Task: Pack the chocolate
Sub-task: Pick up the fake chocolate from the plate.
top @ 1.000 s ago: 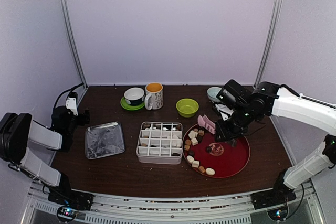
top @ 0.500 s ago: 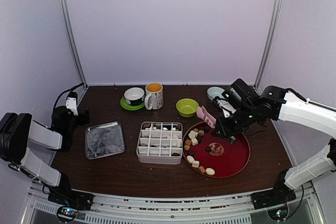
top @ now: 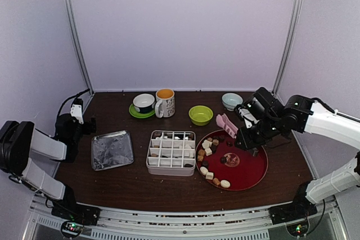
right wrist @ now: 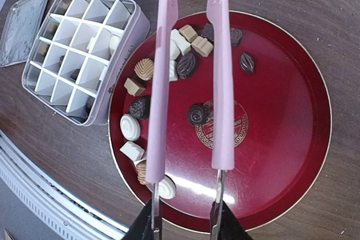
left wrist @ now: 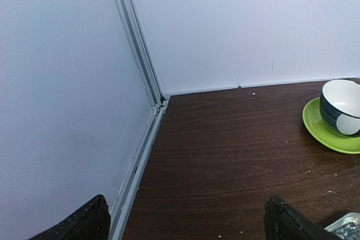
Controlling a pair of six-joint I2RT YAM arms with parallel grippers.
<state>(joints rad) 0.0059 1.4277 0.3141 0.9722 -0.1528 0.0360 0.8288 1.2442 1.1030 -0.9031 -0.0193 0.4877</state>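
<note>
On the tabletop, right of centre, the red tray lies just beside the divided tin. My right gripper has its jaws partly closed on the handle end of the pink tongs, whose arms hang spread above the tray. My left gripper stands fully open and empty at the far left. The chocolate lies mostly on the tray's left half, with a few pieces in the tin. Risk: rounded pieces may squirt from the tongs, or the tips may scatter crowded neighbours.
</note>
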